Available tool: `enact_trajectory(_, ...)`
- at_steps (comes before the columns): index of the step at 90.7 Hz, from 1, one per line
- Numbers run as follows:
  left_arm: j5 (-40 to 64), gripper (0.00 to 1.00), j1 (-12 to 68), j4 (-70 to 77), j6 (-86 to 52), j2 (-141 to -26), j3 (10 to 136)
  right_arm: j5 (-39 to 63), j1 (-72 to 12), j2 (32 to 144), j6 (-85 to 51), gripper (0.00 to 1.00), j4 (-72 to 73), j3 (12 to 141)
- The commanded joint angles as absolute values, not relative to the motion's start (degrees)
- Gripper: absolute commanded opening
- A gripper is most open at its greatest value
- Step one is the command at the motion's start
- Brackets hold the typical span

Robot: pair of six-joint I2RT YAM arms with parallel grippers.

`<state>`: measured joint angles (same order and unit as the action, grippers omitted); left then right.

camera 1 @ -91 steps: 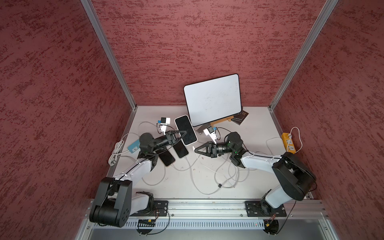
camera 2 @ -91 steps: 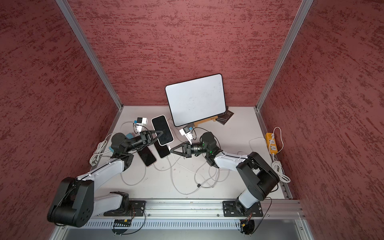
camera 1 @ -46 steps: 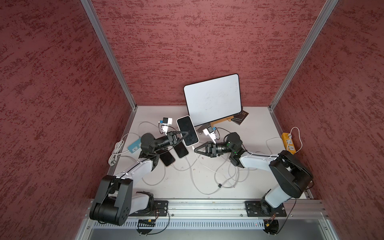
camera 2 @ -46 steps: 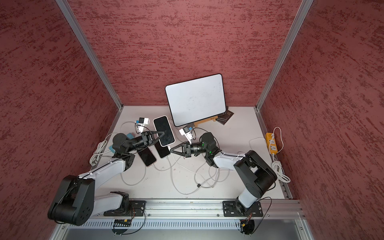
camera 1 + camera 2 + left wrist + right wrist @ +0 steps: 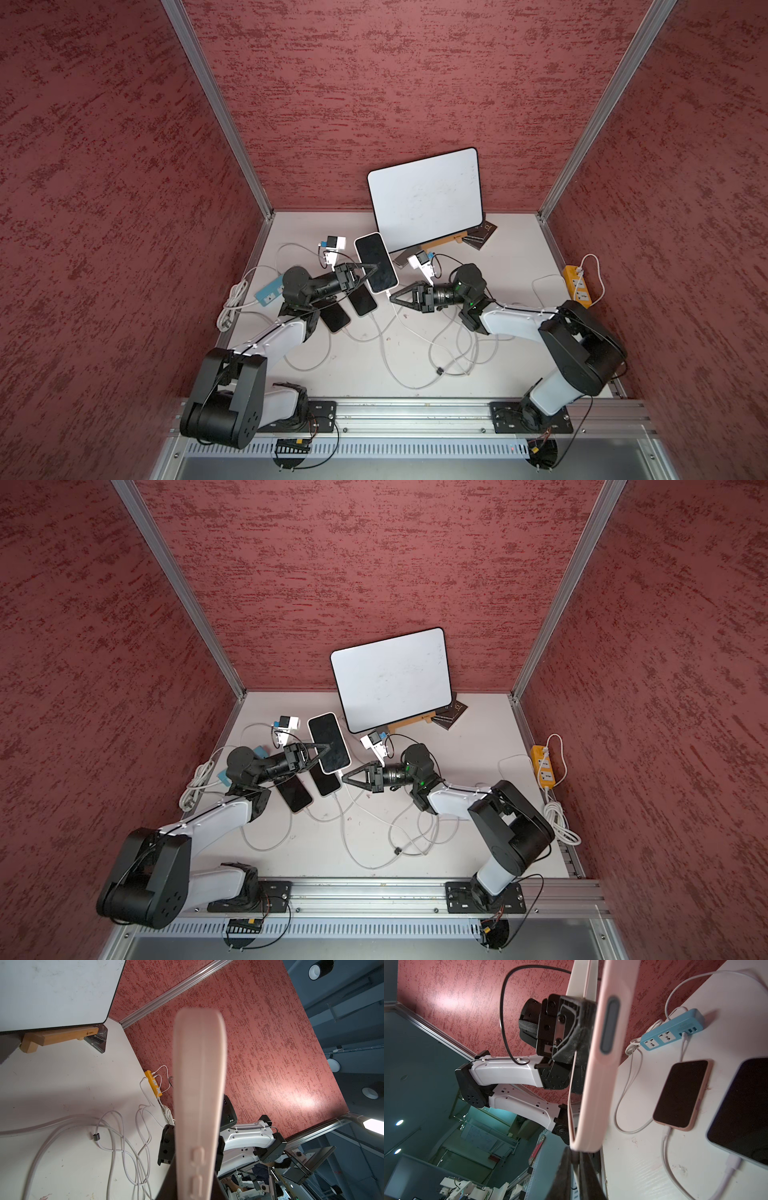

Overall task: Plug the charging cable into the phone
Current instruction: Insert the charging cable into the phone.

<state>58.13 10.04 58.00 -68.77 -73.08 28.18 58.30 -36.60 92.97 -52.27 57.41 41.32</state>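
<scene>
Left pincer (image 5: 368, 269) clamps the phone (image 5: 376, 262) aloft over the surface's (image 5: 519, 249) rear-left part, while right pincer (image 5: 392, 296) pinches the charging cable (image 5: 389, 294) at its lower edge, the plug seemingly not yet seated.

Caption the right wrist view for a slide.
Left pincer grips a pink-cased phone, with two plugged-in phones and a blue power strip on the table.

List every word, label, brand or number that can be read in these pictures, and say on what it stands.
No text can be read for certain.
Wooden stand: small dark logo, too small to read.
Dark flat boxes beside it: white print, blurred.
Blue power strip: faint print, too small to read.
</scene>
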Motion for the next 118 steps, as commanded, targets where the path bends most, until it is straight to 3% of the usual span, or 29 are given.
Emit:
enact_trajectory(1,58.4,0.0,10.4,61.8,-68.5,-73.1,28.3,58.4,-36.0,91.9,-51.3,0.0,58.8,41.0)
enact_trajectory(118,58.7,0.0,12.9,58.6,-63.7,-72.4,26.0,54.5,-34.7,94.4,-53.8,0.0,58.6,43.4)
